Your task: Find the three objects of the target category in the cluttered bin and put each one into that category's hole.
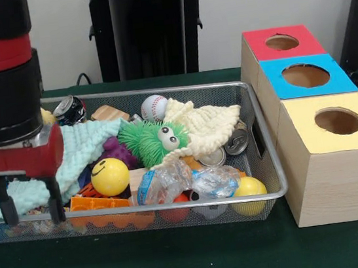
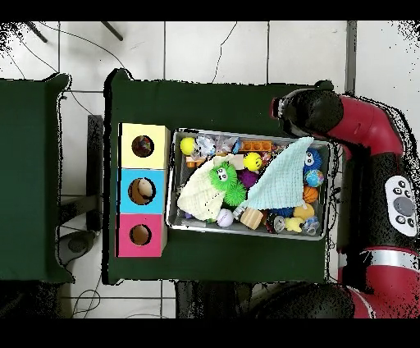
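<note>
Over the bin (image 1: 255,107) – pincer (image 1: 28,200) open.

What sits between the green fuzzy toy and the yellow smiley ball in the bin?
Front view: a purple knobbly toy lies between the green fuzzy toy and yellow smiley ball.

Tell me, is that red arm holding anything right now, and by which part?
Nothing. The gripper hangs open over the bin's near corner, its fingers apart and empty.

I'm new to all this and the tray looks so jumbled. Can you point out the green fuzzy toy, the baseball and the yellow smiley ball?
green fuzzy toy (image 1: 146,141): front view, on its spiky body, left of its eyes.
baseball (image 1: 154,107): front view, on its white middle.
yellow smiley ball (image 1: 110,176): front view, on its face.
</note>
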You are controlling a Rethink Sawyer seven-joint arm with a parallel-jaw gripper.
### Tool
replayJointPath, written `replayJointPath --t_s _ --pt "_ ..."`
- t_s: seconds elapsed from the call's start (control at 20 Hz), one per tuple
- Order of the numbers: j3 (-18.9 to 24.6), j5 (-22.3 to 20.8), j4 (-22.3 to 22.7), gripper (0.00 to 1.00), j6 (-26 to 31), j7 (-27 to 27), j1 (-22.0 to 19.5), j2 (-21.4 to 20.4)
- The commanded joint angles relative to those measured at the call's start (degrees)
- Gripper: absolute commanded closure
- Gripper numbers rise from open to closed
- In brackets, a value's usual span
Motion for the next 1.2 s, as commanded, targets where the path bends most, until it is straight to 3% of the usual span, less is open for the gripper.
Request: replayJointPath --t_s 0.05,0.5,0.8,1.2 --pt "4.1 -4.2 -1.2 0.00 5.7 -19.2 -1.6 5.9" --pt "3.8 -4.1 -0.7 0.00 10.6 -18.5 -1.1 4.9" --pt "4.7 -3.2 -3.8 0.00 15.7 -18.5 -0.2 3.8" --pt "5.0 -2.9 -2.3 0.00 17.3 -18.8 -0.8 0.2"
